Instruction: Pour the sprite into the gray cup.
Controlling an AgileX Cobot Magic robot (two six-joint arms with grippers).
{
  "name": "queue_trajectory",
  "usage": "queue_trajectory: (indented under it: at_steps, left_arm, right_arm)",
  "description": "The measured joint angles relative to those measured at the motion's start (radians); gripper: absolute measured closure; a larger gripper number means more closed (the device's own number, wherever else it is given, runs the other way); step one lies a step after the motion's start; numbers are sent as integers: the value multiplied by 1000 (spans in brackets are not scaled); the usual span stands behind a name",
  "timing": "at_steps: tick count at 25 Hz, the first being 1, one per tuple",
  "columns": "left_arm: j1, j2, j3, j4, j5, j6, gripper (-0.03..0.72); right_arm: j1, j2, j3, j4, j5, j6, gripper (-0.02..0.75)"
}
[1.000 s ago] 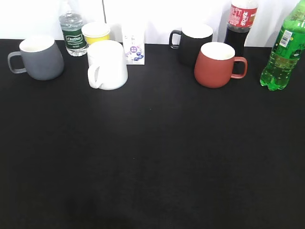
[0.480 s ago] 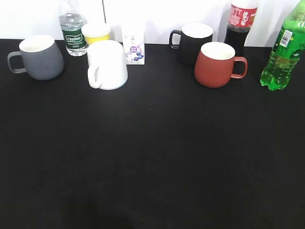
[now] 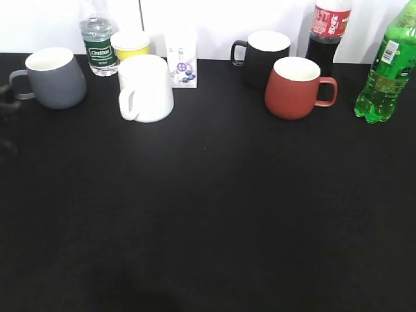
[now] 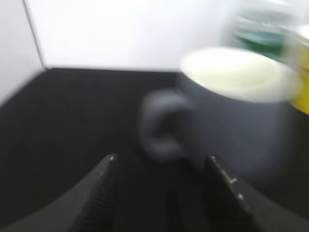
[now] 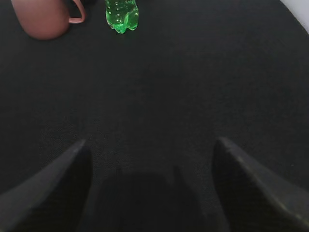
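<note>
The sprite (image 3: 385,68), a green bottle with a green-and-white label, stands upright at the far right of the black table; its lobed base shows in the right wrist view (image 5: 122,14). The gray cup (image 3: 55,78) stands at the back left, handle pointing left. In the blurred left wrist view the gray cup (image 4: 236,121) is close ahead, its handle just beyond my open left gripper (image 4: 161,162). A dark blur of the left gripper (image 3: 8,107) shows at the exterior view's left edge beside the cup's handle. My right gripper (image 5: 149,147) is open and empty, well above bare table, well short of the sprite.
A white mug (image 3: 146,88), yellow cup (image 3: 130,44), small water bottle (image 3: 97,40) and small carton (image 3: 182,57) stand at back left. A black mug (image 3: 263,55), red mug (image 3: 296,88) and cola bottle (image 3: 328,32) stand at back right. The red mug (image 5: 43,17) sits left of the sprite.
The left gripper has come into the exterior view at the left edge, beside the gray cup's handle. The cups and bottles have not moved.
</note>
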State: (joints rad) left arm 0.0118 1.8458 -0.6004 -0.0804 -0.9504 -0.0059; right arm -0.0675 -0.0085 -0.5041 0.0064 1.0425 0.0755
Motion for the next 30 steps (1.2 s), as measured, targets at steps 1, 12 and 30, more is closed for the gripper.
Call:
queue_trajectory:
  at_steps: [1, 12, 30]
  left_arm:
    - [20, 39, -48, 0, 20, 0, 268]
    - [35, 307, -412, 55, 107, 0, 345]
    - [-174, -301, 142, 222, 29, 6, 606]
  right_arm:
    - [0, 0, 0, 0, 0, 0, 152]
    - [0, 0, 0, 0, 0, 0, 152]
    - [0, 22, -17, 26, -93, 0, 152]
